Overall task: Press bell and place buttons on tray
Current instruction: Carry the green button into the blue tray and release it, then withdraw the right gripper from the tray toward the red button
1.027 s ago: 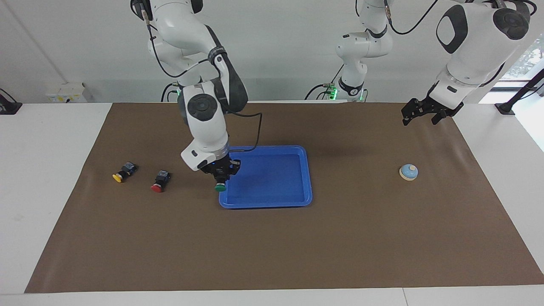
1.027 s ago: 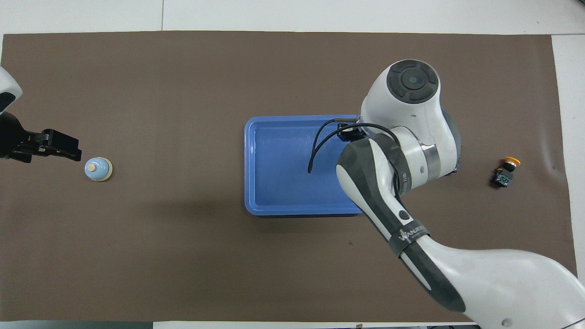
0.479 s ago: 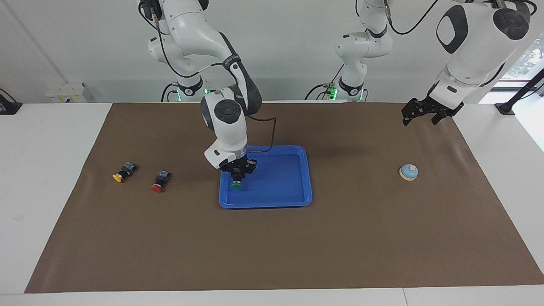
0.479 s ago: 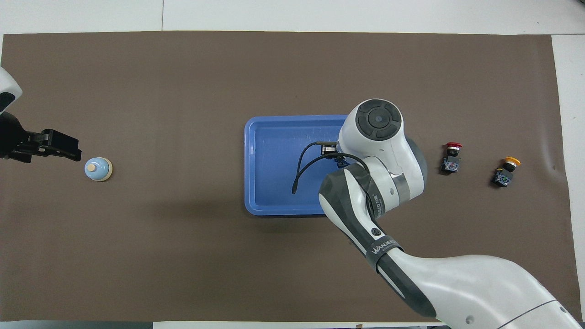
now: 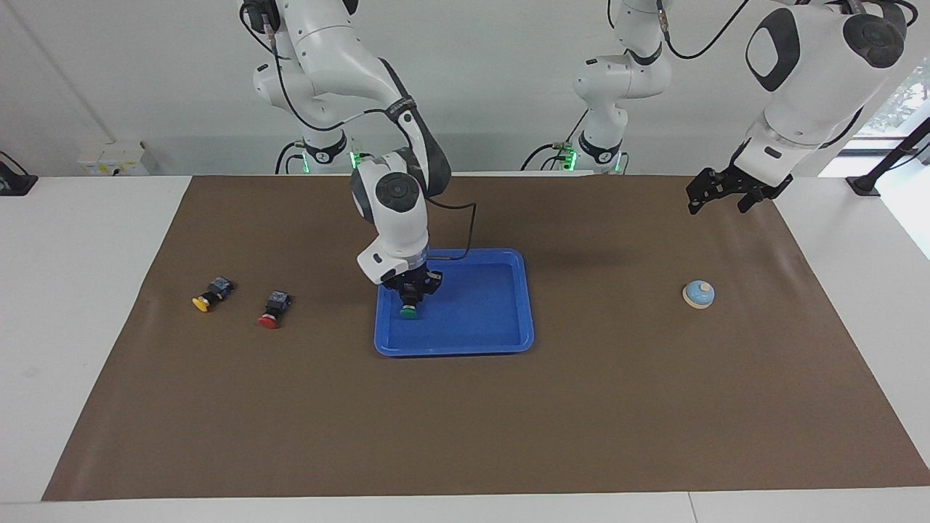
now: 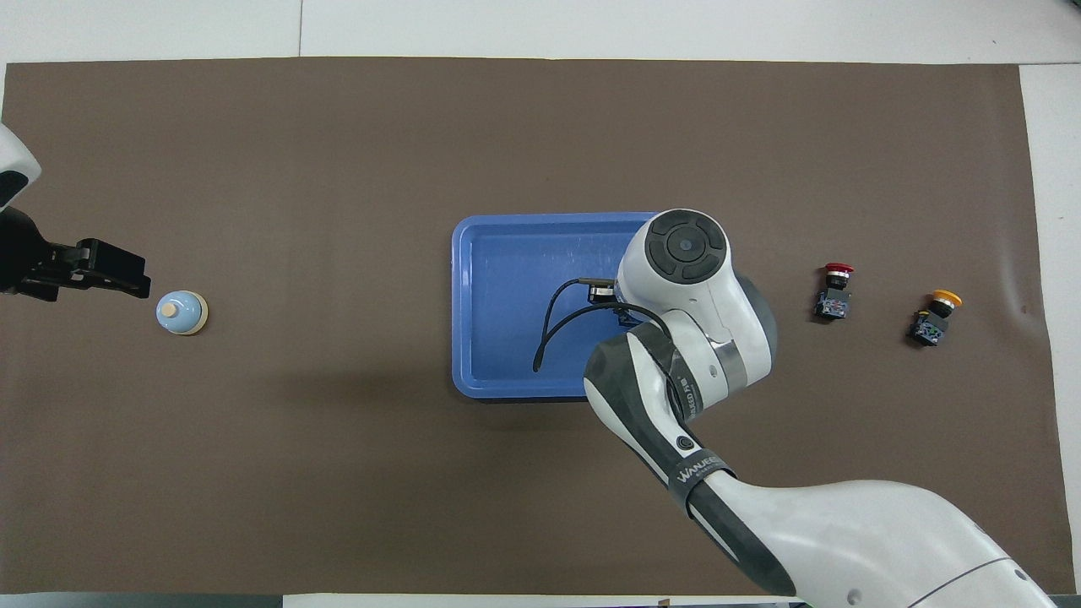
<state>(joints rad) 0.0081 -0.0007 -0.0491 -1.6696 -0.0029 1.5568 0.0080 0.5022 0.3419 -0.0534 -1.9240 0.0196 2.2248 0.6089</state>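
Observation:
My right gripper (image 5: 410, 296) is shut on the green button (image 5: 408, 312) and holds it low over the blue tray (image 5: 529, 305), at the tray's end toward the right arm. In the overhead view the right arm hides the gripper and the button above the tray (image 6: 460, 295). The red button (image 5: 273, 308) and the yellow button (image 5: 211, 293) lie on the mat toward the right arm's end; both show in the overhead view, red (image 6: 833, 291) and yellow (image 6: 933, 317). The bell (image 5: 699, 294) stands toward the left arm's end. My left gripper (image 5: 719, 205) waits open in the air, apart from the bell (image 6: 180, 312).
A brown mat (image 5: 465, 421) covers most of the white table. A small white box (image 5: 112, 158) stands behind the table's far edge, near the mat's corner at the right arm's end.
My right gripper has carried the green button from the tray's rim inward over the tray and lowered it. The left arm has not moved.

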